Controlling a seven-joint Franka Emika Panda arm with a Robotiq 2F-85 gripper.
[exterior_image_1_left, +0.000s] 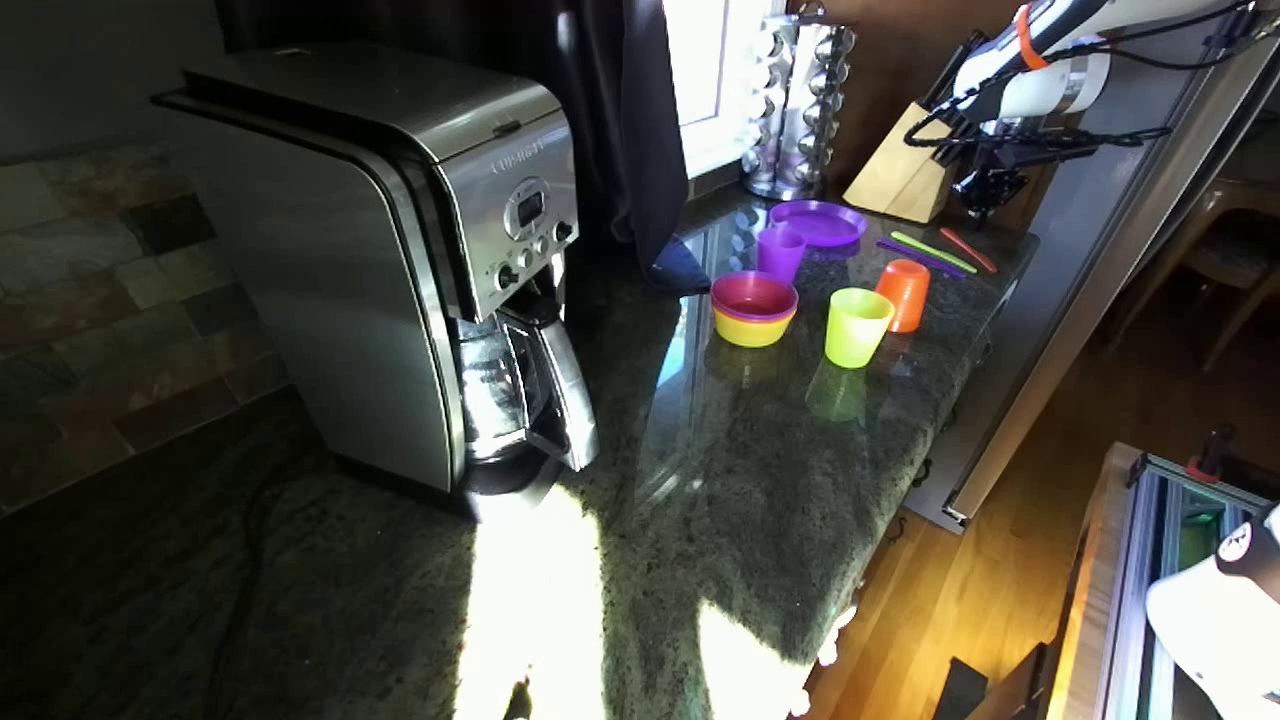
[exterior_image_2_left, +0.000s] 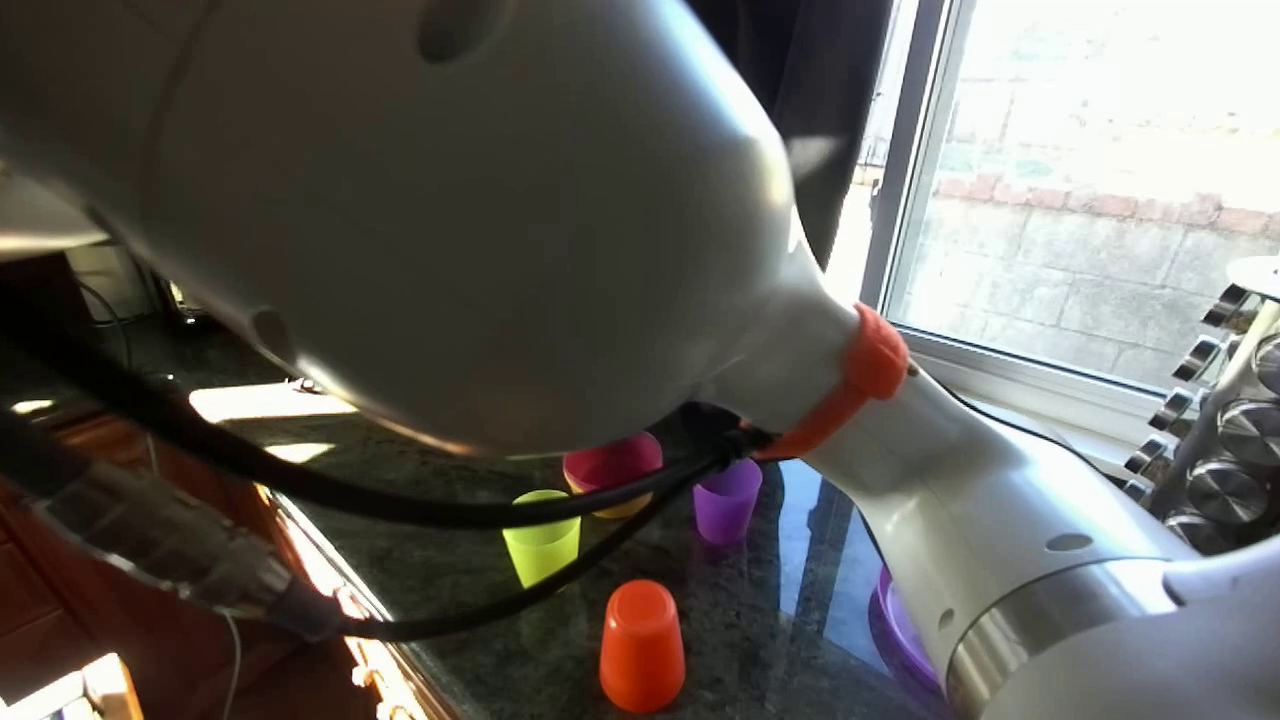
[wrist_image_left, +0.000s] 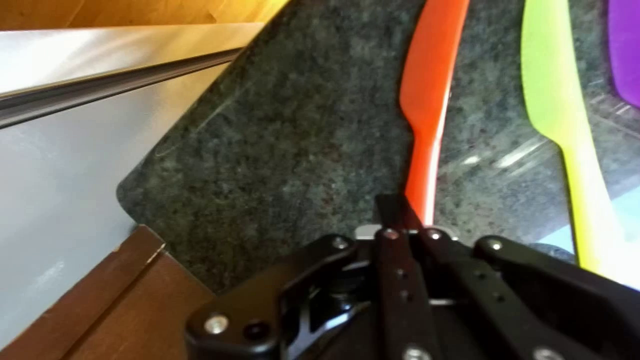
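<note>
My gripper (wrist_image_left: 397, 212) shows in the wrist view with its fingertips together and nothing visible between them. It is at the handle end of an orange knife (wrist_image_left: 432, 85), which lies on the dark stone counter; the fingers hide the end of the handle. They do not touch it. A green knife (wrist_image_left: 555, 95) and a purple knife (wrist_image_left: 627, 50) lie to the right of it. In an exterior view the gripper (exterior_image_1_left: 979, 208) hangs above the counter's far end, close to the orange knife (exterior_image_1_left: 968, 249).
A wooden knife block (exterior_image_1_left: 900, 170) and a spice rack (exterior_image_1_left: 795, 110) stand behind. A purple plate (exterior_image_1_left: 818, 225), purple cup (exterior_image_1_left: 780, 255), stacked bowls (exterior_image_1_left: 755, 328), green cup (exterior_image_1_left: 856, 330), orange cup (exterior_image_1_left: 904, 297) and coffee maker (exterior_image_1_left: 300, 220) stand along the counter. The counter edge (wrist_image_left: 200, 125) is near.
</note>
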